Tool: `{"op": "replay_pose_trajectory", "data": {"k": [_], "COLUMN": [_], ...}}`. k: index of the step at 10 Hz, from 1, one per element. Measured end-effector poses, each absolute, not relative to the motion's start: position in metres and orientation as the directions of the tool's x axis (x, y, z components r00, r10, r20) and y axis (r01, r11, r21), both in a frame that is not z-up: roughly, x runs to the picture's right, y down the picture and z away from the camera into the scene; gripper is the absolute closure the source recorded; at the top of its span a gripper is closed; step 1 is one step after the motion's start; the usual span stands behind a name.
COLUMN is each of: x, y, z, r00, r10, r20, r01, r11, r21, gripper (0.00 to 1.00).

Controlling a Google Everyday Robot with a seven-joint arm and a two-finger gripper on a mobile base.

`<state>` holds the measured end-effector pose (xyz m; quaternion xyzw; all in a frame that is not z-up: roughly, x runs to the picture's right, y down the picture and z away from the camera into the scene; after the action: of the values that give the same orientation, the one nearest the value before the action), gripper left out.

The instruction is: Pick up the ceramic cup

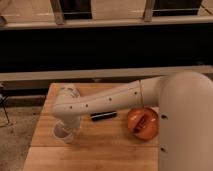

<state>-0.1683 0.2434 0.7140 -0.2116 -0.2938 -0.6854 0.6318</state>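
Note:
The ceramic cup (62,133) is a small white round cup standing near the left front of the wooden table (110,145). My white arm reaches across the table from the right. Its wrist (70,106) hangs right above the cup. My gripper (68,125) points down at the cup's far rim, and the wrist hides most of it. The cup's near side and base show below the wrist.
An orange-red bowl (142,123) sits on the right of the table, partly under my arm. A small dark object (103,116) lies mid-table just below the forearm. A dark wall and rails run behind the table. The table's left edge is close to the cup.

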Motion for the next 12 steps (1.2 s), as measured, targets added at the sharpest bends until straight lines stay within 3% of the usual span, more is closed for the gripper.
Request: {"op": "replay_pose_trajectory", "data": {"k": [2,3,12], "x": [-0.167,-0.164,-0.138], "y": [0.245,0.242,0.205], "z": [0.715,0.715,0.7], "r00": [-0.114,-0.114,-0.123], "r10": [-0.717,-0.715,-0.734], "r20": [0.687,0.69,0.668], "r01": [0.989,0.989,0.985], "r11": [-0.02,-0.016,-0.009], "r21": [0.144,0.147,0.172], "gripper": [0.95,0.99,1.0]}}
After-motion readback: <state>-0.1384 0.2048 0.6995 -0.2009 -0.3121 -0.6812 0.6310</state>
